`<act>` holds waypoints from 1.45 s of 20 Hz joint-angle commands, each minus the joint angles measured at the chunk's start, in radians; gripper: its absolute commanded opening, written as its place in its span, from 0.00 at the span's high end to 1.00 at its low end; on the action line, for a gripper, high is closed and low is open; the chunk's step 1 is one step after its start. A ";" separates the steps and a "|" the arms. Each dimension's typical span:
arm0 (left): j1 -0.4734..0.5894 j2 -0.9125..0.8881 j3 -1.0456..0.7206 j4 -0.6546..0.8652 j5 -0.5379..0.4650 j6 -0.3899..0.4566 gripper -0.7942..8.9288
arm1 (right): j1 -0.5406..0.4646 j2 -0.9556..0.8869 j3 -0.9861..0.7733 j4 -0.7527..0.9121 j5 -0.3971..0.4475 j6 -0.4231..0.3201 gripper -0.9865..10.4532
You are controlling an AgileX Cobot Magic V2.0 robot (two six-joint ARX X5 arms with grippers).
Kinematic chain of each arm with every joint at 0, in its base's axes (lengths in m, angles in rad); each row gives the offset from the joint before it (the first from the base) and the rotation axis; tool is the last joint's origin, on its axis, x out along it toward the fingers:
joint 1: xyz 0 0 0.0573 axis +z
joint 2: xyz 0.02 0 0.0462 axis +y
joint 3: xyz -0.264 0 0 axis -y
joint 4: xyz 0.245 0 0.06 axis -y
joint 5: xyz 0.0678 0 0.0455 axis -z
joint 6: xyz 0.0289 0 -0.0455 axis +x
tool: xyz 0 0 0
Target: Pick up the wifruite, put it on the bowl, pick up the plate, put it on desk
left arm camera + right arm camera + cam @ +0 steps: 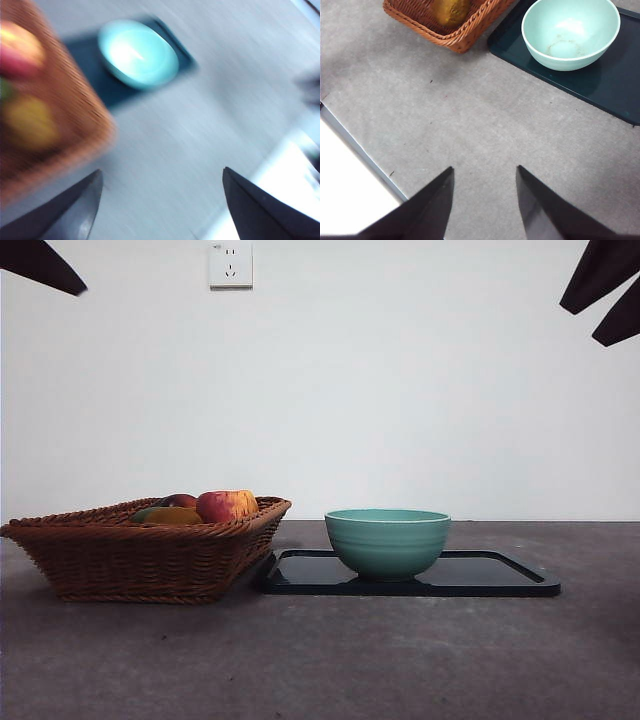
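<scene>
The wifruite, a dull brownish-orange oval, lies in a wicker basket at the left, beside a red-and-yellow apple. The right wrist view shows the wifruite too, and it is a yellow blur in the left wrist view. The mint-teal bowl stands empty on a dark flat plate on the grey desk. My left gripper is open, high above the desk near the basket. My right gripper is open over bare desk, apart from bowl and plate.
A dark reddish fruit also lies in the basket. Black arm tips show at the top left corner and top right corner. The desk's edge runs close to the right gripper. The left wrist view is motion-blurred.
</scene>
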 commanded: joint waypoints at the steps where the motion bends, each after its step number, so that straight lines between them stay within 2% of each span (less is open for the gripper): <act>1: -0.006 -0.006 0.015 -0.080 0.085 0.105 0.54 | 0.007 0.007 0.003 0.010 0.002 0.003 0.74; 3: -0.006 -0.005 0.015 -0.119 0.098 0.122 0.54 | 0.007 0.007 0.003 0.010 0.002 0.006 0.74; 15: -0.006 -0.005 0.015 -0.116 0.098 0.121 0.54 | 0.007 0.007 0.003 0.010 0.003 0.084 0.74; 18: -0.006 -0.005 0.015 -0.113 0.098 0.121 0.54 | 0.006 0.007 0.004 0.048 0.010 0.164 0.70; 22: -0.006 -0.005 0.015 -0.109 0.098 0.121 0.54 | -0.026 0.039 0.019 0.163 0.088 0.242 0.68; 25: -0.006 -0.005 0.015 -0.109 0.098 0.121 0.54 | -0.110 0.155 0.092 0.169 0.077 0.229 0.67; 29: -0.006 -0.005 0.015 -0.109 0.098 0.121 0.54 | -0.220 0.392 0.235 0.172 0.074 0.153 0.67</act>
